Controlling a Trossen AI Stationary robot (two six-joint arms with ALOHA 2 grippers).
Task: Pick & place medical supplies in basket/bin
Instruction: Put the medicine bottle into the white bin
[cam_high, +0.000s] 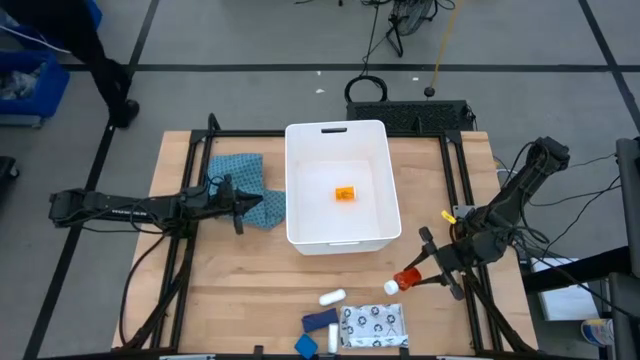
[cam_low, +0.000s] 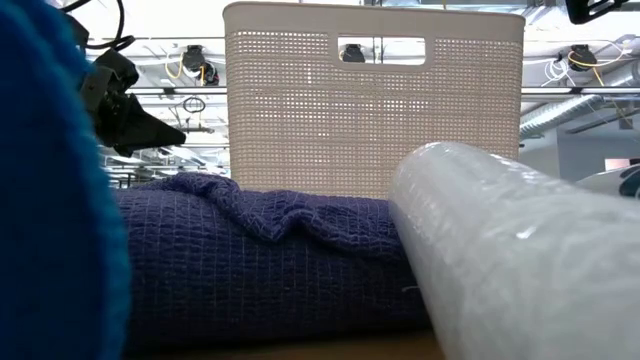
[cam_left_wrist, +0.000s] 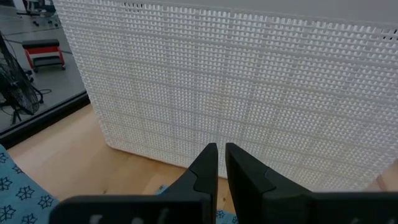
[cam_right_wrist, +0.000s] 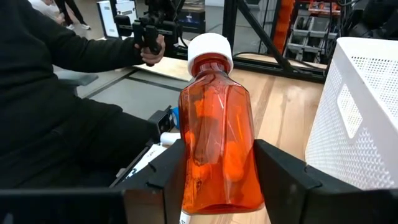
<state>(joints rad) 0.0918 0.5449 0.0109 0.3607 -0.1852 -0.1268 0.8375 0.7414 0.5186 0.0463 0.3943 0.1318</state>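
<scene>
Well, one white bin (cam_high: 337, 135) sits mid-worktop (cam_high: 230, 290) with one orange pill bottle (cam_high: 344, 193) inside. At the near edge lie two white tubes (cam_high: 332, 297), two blue pieces (cam_high: 319, 320) and one patterned pouch (cam_high: 372, 326). Right of the bin, the right pincer (cam_high: 420, 274) pinches one red bottle (cam_right_wrist: 217, 149) by its sides. The left pincer (cam_left_wrist: 221, 157), pressed together and holding nothing, hovers over one teal cloth (cam_high: 243, 187) left of the bin.

Both arms low, either side of the white bin (cam_high: 337, 240).
Left gripper (cam_high: 262, 203) stretched level toward bin's left wall, fingers nearly together, nothing between them. Right gripper (cam_high: 412, 277) off bin's near-right corner, fingers clamped on red bottle (cam_high: 404, 279).
</scene>
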